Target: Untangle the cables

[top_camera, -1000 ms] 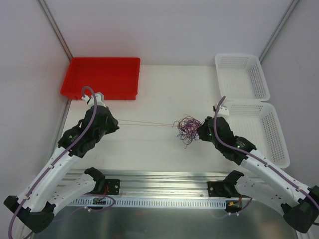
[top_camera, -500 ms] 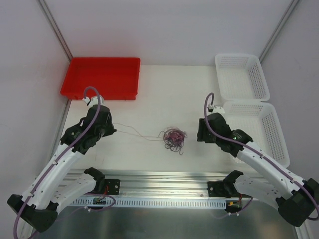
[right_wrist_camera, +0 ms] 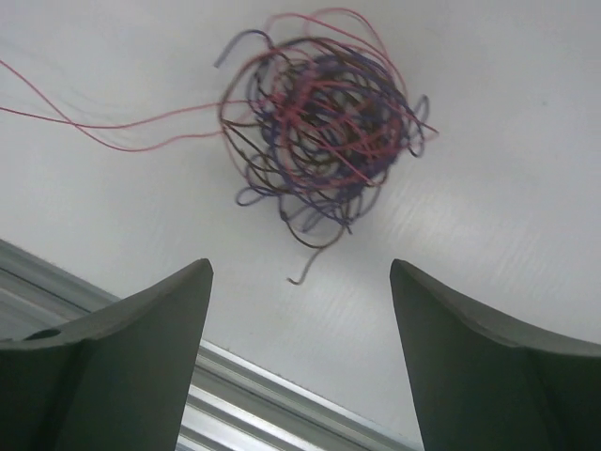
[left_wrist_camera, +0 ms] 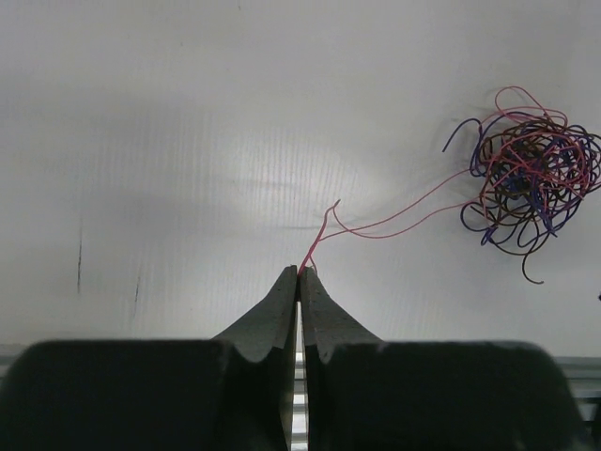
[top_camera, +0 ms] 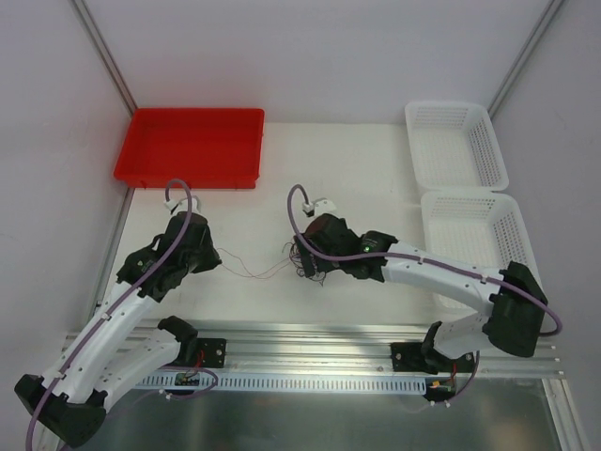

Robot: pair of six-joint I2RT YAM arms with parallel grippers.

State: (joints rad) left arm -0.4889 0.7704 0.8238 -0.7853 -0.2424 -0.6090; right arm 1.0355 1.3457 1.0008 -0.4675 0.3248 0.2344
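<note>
left end effector [left_wrist_camera: 300, 272]: pinching 1 red cable [left_wrist_camera: 376, 225] | right end effector [right_wrist_camera: 300, 272]: spread wide over tangle [right_wrist_camera: 319, 122]

The small tangle of hair-thin purple, black and red wires [right_wrist_camera: 319, 122] ahead of the right fingers [right_wrist_camera: 155, 329] is blurred in the wrist view, its strands untraceable; two red strands [right_wrist_camera: 56, 118] run off the left edge. From above, the right arm's black wrist [top_camera: 329, 233] covers those fingers and most of the tangle. The end of the pink wire [left_wrist_camera: 322, 224] is hidden between the left fingers [left_wrist_camera: 280, 310].
</note>
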